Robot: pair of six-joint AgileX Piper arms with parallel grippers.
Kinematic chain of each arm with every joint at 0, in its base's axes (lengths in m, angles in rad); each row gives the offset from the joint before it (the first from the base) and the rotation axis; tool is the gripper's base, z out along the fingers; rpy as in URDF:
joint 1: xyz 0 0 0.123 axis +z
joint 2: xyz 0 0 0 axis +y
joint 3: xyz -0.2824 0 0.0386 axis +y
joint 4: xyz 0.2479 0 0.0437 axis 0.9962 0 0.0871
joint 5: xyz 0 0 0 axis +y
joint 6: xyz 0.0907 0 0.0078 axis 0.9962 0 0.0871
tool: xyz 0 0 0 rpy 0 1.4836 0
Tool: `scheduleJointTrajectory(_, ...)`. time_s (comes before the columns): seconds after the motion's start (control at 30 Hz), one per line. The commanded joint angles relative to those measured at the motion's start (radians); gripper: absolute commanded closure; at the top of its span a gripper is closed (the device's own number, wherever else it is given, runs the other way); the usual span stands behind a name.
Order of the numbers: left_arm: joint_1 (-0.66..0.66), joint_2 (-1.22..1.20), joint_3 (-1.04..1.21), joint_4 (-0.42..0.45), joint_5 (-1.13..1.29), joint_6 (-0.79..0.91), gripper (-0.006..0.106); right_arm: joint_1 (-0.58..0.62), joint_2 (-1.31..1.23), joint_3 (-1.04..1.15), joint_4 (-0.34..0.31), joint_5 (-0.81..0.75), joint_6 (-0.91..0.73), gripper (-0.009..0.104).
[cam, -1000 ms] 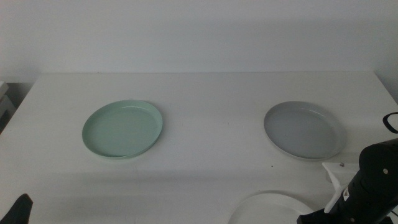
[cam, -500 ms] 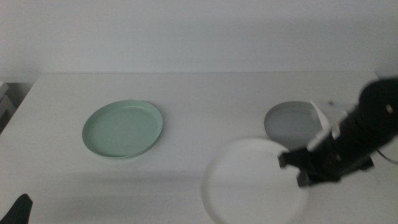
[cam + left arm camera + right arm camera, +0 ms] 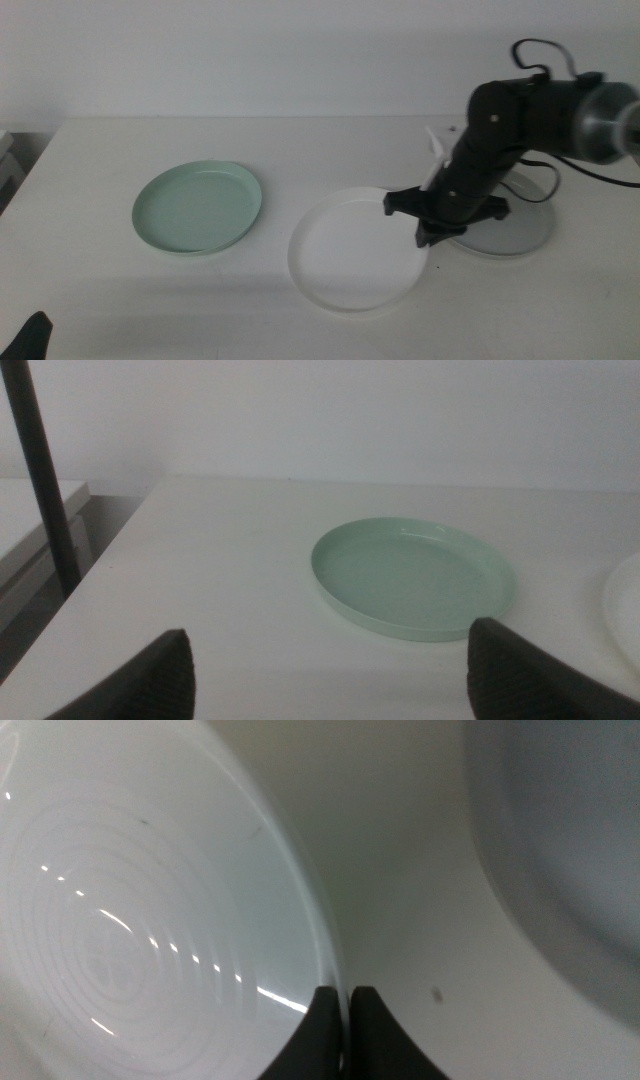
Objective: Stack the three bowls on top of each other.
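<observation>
The white bowl [image 3: 355, 251] hangs tilted over the middle of the table, and my right gripper [image 3: 425, 235] is shut on its right rim. In the right wrist view the two jaws pinch the white bowl's rim [image 3: 330, 955], my right gripper [image 3: 344, 1005] closing right at that edge. The grey bowl [image 3: 515, 228] sits on the table behind the right arm, partly hidden by it. The mint green bowl [image 3: 197, 207] rests at the left and also shows as the green bowl [image 3: 414, 576] ahead of my left gripper [image 3: 330, 670], which is open and waits raised at the front left corner.
The white table [image 3: 330, 150] runs to a pale back wall. A dark pole [image 3: 42, 470] stands off the table's left side in the left wrist view. The right arm's cable [image 3: 545, 60] loops above its wrist.
The right arm has carried the white bowl up from the front right edge, leftward and farther over the table. The green and grey bowls have stayed put. The left arm is still.
</observation>
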Motion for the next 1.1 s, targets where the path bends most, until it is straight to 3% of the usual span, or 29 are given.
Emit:
scheduleJointTrajectory(0.0,-0.003,-0.014,0.006,-0.012,-0.077,-0.013,0.01,0.005,-0.002,-0.071,0.016,-0.011,-0.023,0.095)
scheduleJointTrajectory(0.2,-0.003,-0.014,0.006,-0.012,-0.077,-0.013,0.01,0.005,0.072,-0.097,0.014,-0.041,-0.05,0.095)
scheduleJointTrajectory(0.33,-0.003,-0.014,0.006,-0.012,-0.077,-0.013,0.01,0.005,0.082,-0.097,0.011,-0.044,-0.076,0.089)
scheduleJointTrajectory(0.53,-0.003,-0.014,0.006,-0.012,-0.077,-0.013,0.01,0.003,0.05,-0.097,0.003,-0.009,-0.077,0.062)
scheduleJointTrajectory(0.7,-0.003,-0.014,0.006,-0.012,-0.077,-0.013,0.01,-0.03,-0.093,-0.099,-0.08,-0.003,-0.077,0.036)
scheduleJointTrajectory(0.87,-0.003,-0.014,0.006,-0.012,-0.077,-0.013,0.01,-0.158,-0.193,-0.16,-0.139,0.069,-0.077,0.03)
scheduleJointTrajectory(1.07,-0.003,-0.014,0.006,-0.012,-0.077,-0.013,0.01,-0.368,-0.175,-0.227,-0.143,0.115,-0.111,0.03)
